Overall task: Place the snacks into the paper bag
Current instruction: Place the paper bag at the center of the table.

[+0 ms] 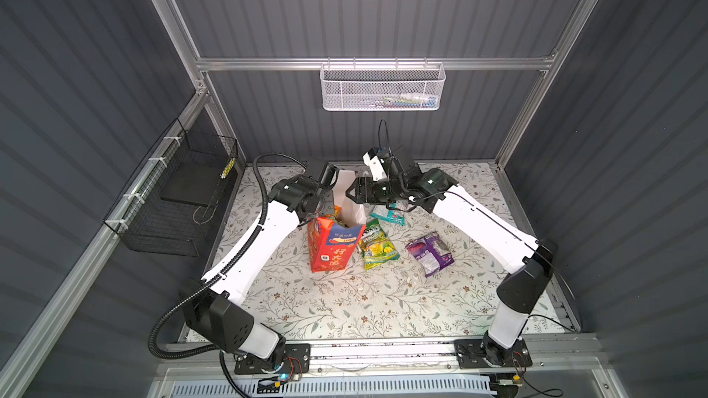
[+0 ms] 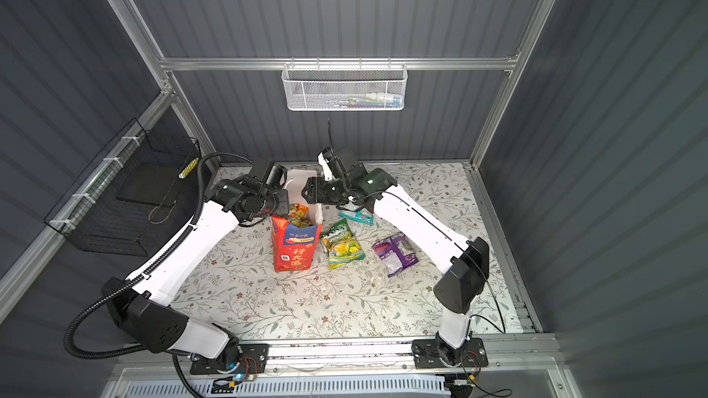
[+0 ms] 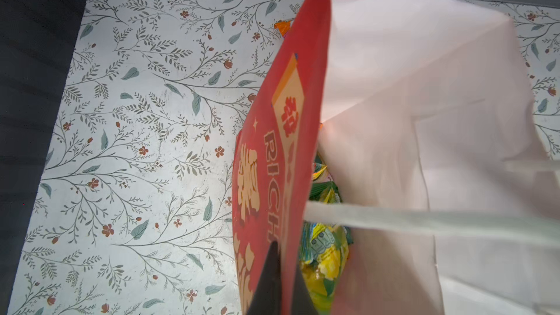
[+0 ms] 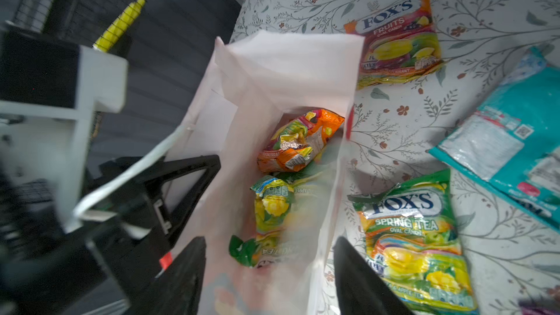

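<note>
The red paper bag (image 1: pixel 332 248) (image 2: pixel 294 248) stands upright and open on the floral table. My left gripper (image 3: pixel 285 268) (image 2: pixel 282 205) is shut on its red side wall near the rim. My right gripper (image 4: pixel 269 256) (image 1: pixel 350 191) hangs open over the bag's mouth, and a blurred pale shape shows just under its jaws. Inside lie an orange packet (image 4: pixel 300 140) and green-yellow packets (image 4: pixel 272 207). On the table beside the bag are a green-yellow packet (image 1: pixel 377 245) (image 4: pixel 415 237), a teal packet (image 1: pixel 389 217) (image 4: pixel 515 134), a purple packet (image 1: pixel 429 252) and an orange-pink packet (image 4: pixel 397 40) behind it.
A white mesh basket (image 1: pixel 383 86) hangs on the back wall. A black wire basket (image 1: pixel 184 201) is fixed to the left wall. The bag's white cord handle (image 3: pixel 424 219) runs across the left wrist view. Bare tabletop (image 1: pixel 344 308) stretches toward the front rail.
</note>
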`<state>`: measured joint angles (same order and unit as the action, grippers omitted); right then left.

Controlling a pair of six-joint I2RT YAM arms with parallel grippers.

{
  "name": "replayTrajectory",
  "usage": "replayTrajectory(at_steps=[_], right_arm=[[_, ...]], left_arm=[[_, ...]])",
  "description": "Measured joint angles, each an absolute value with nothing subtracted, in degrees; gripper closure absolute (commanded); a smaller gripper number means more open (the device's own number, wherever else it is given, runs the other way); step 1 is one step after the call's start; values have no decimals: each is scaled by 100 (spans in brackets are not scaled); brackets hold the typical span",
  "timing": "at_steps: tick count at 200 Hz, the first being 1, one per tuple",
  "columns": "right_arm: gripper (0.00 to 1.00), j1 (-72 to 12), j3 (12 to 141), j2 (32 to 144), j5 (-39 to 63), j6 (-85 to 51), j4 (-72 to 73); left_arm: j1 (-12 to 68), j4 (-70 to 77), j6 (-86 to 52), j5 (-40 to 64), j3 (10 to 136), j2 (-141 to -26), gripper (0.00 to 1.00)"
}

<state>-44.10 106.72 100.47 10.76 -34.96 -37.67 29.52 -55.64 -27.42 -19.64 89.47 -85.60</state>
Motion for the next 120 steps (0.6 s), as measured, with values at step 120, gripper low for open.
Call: replayTrajectory(at_steps=[120], right_arm=[[1,-2814,6790,6418,54,-3269,-3483]], left_arm=[[2915,-4967,-2635,-2189,7780,-7496,70]])
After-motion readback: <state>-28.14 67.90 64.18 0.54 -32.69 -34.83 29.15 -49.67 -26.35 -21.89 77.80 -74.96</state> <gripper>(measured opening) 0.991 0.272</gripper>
